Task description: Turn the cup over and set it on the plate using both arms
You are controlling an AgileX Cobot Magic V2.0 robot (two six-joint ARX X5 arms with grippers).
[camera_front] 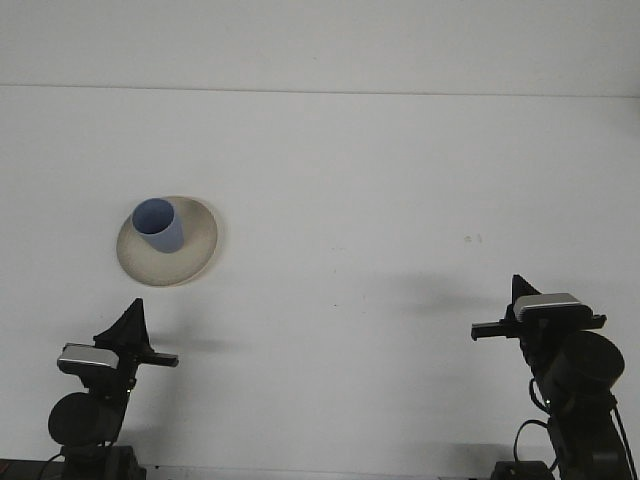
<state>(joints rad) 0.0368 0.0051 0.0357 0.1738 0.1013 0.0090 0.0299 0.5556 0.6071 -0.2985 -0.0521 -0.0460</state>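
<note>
we see blue cup (157,225) mouth up on plate (196,252), job looks done. both arms low, away. both grippers closed.

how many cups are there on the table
1: a blue cup standing open-side up on the plate, left of centre. Nothing in view could hide another.
</note>
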